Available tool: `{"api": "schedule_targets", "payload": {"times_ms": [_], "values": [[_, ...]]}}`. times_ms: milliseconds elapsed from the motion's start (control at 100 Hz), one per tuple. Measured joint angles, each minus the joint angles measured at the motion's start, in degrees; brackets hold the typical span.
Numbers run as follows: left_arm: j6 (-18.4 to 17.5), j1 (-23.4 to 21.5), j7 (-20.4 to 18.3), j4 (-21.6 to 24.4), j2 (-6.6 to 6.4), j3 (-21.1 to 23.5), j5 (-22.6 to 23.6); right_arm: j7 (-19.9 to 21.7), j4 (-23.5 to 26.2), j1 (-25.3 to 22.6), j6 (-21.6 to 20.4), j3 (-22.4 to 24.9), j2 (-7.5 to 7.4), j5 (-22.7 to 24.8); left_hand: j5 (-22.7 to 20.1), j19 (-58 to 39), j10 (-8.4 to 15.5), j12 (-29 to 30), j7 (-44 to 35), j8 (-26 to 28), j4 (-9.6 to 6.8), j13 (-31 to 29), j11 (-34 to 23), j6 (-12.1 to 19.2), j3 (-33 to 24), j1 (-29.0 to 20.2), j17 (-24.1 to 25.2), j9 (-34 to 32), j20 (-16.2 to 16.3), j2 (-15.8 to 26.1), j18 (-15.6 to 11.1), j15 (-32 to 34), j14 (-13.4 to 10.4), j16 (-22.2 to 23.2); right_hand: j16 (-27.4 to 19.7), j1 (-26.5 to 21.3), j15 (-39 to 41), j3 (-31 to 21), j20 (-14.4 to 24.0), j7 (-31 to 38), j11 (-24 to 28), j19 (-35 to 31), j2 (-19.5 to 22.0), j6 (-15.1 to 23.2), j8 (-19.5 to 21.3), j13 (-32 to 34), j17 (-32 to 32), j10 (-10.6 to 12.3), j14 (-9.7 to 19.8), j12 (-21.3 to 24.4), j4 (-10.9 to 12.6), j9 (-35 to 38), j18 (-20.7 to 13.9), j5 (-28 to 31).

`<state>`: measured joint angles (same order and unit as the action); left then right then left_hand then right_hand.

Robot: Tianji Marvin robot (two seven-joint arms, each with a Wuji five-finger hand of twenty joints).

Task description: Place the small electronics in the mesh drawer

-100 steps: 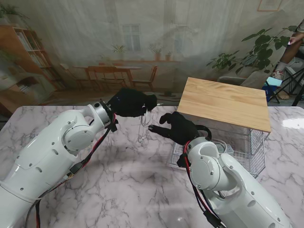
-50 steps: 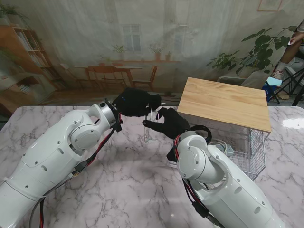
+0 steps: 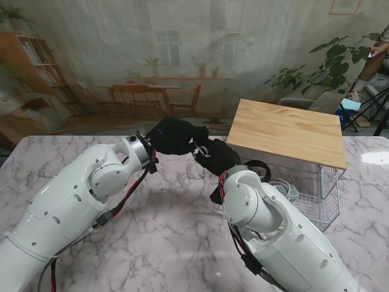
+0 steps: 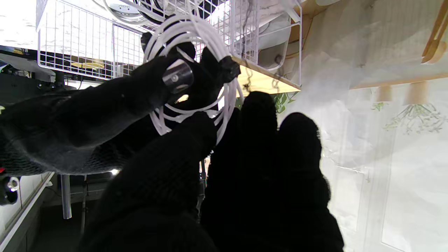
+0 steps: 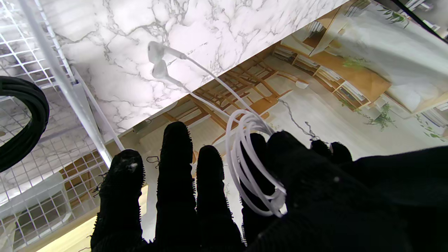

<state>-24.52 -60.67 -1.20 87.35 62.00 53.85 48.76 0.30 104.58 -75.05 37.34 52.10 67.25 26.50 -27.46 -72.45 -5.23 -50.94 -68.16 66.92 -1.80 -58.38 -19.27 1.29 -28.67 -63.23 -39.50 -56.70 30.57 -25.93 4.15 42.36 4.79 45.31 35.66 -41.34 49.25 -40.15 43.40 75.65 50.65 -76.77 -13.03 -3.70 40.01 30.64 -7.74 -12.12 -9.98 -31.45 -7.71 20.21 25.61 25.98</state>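
In the stand view the two black-gloved hands meet in the air over the marble tabletop (image 3: 152, 237), at about 12 o'clock from the middle of the frame, and they cover most of what they carry. Only a short white glint shows between them there. The wrist views make it out as a pair of white wired earphones (image 4: 196, 70), the thin smooth cord wound into a loose round coil of several loops.

The left hand (image 3: 173, 135) has its fingers curled through and around the coil. The right hand (image 3: 214, 156) also has fingers (image 5: 257, 164) pushed through the loops, with its other fingers spread and straight. Which hand bears the weight cannot be told, because the gloves overlap at the coil.

From the coil, two cord ends run out in a roughly straight line to the earbuds (image 5: 157, 61), two small rounded white pieces side by side. They hang free toward the tabletop, so the long axis of the loose end points down.

The mesh drawer (image 3: 325, 191) is white wire grid, sitting under a light wooden top (image 3: 285, 131) at about 3 o'clock from the hands. The right arm cuts off its near-left corner. Inside it lies a black coiled cable (image 5: 24, 119), seen only in part, and a pale item too small to name.
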Motion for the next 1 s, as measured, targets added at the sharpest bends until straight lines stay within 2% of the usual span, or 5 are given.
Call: {"api": "schedule_targets", "payload": {"times_ms": [260, 370, 530, 790, 1000], "values": [[-0.8, -1.3, -0.1, 0.6, -0.02, 1.4, 0.2, -0.7, 0.0, -1.1, -2.4, 1.5, -0.07, 1.0, 2.9, 3.1, -1.3, 5.1, 3.1, -2.4, 0.00, 2.5, -2.1, -0.8, 7.4, 0.2, 2.1, 5.6, -1.0, 1.3, 0.0, -6.1, 0.4, -5.0, 1.5, 0.1, 6.0, -4.0, -0.1, 0.1, 5.0, -3.8, -3.6, -0.2, -0.2, 11.3, -11.1, 1.6, 0.8, -6.5, -1.4, 11.1, -4.8, 4.3], [-1.1, -2.0, 0.4, 1.0, -0.03, 2.3, 1.1, -1.2, 0.1, -1.8, -3.3, 2.8, -0.01, -0.1, 5.0, 6.6, -4.0, 18.8, 21.7, -19.9, 0.00, 6.5, -6.7, -1.8, 11.1, 3.9, 4.9, 16.3, -2.8, 4.6, 0.1, -11.0, 1.6, -9.2, 1.5, 0.1, 6.0, -5.2, -1.7, 0.1, 5.3, -4.4, -4.2, -1.4, -0.2, 12.7, -13.8, 1.5, 0.8, -6.5, -1.5, 12.5, -5.0, 4.9], [-1.3, -2.4, -4.5, 2.3, -0.51, 3.9, 0.7, -1.6, 0.6, -2.9, -4.7, 4.3, -0.04, -1.0, 6.4, 12.2, -5.4, 35.0, 43.4, -39.1, 0.01, 14.5, 2.0, -2.3, 17.0, 6.7, 11.2, 28.3, -5.8, 11.3, 1.9, -16.1, 4.8, -15.1, 1.4, 0.1, 8.6, -7.8, -3.9, -0.1, 5.8, -5.0, -7.0, -3.0, -0.2, 15.5, -15.3, 1.2, 0.7, -6.5, -1.6, 15.2, -5.0, 7.7], [-3.2, -4.6, -0.6, 2.5, -0.72, 8.9, 5.2, -1.5, 1.9, -3.4, -5.7, 5.3, -0.21, -0.7, 7.7, 15.7, -5.8, 37.2, 48.2, -41.2, 0.01, 23.7, 3.6, -2.3, 25.6, 7.5, 19.6, 31.0, -6.0, 18.8, 3.4, -17.5, 7.2, -17.2, 1.4, 0.1, 8.7, -8.9, -4.9, -0.1, 5.9, -5.4, -7.6, -3.7, -0.3, 16.2, -16.0, 0.7, 0.7, -6.9, -1.6, 16.2, -5.0, 7.8], [-2.4, -9.2, -6.1, 6.2, -1.61, 15.7, 6.4, 0.1, 6.0, -5.3, -8.4, 8.9, -0.87, 2.6, 0.5, 19.3, -4.9, 36.7, 48.8, -38.9, 0.01, 28.2, 6.3, -2.8, 28.7, 8.8, 26.2, 29.5, -6.0, 21.1, 5.9, -21.8, 7.8, -18.6, 1.4, 0.1, 8.7, -8.9, -5.0, -0.1, 5.9, -5.4, -7.6, -3.7, -0.3, 16.2, -16.0, 0.7, 0.7, -7.0, -1.6, 16.2, -5.0, 7.8]]}}
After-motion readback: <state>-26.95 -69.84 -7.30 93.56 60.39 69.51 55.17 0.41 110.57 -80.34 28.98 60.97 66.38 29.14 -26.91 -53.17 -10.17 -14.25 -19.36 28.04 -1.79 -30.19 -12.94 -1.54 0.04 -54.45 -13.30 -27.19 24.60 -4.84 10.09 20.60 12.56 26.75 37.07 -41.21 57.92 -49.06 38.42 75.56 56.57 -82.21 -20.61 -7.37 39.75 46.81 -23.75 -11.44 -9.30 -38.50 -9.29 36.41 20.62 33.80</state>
